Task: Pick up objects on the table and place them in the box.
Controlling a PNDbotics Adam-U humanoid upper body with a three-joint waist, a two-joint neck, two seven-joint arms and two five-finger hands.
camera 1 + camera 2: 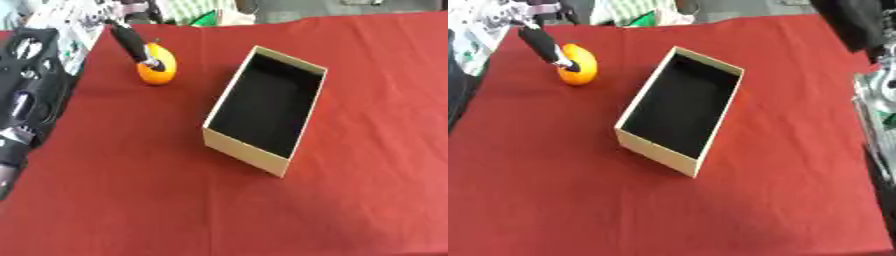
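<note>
Table: a red cloth [131,200] covers the whole work surface and fills most of the frame.
Box: an open cream cardboard box [248,150] with a black inside sits at the centre of the frame, long and narrow, running from lower left to upper right; nothing shows inside it.
Orange: a round orange fruit [160,72] lies on the cloth in the upper left of the frame, left of the box and clearly apart from it.
Left hand: a black finger with a silver tip [133,42] comes down from the upper left corner, and its tip hovers above the orange; only this straight finger can be made out, held over the fruit, not pressing on it.
Left arm: black and silver arm parts [26,85] run down the left edge of the left eye view.
Right hand: the dark and silver shapes at the right edge of the right eye view cannot be made out as a hand.
Far edge: white and green clutter [197,12] lies beyond the cloth at the top of the frame, too blurred to name.
</note>
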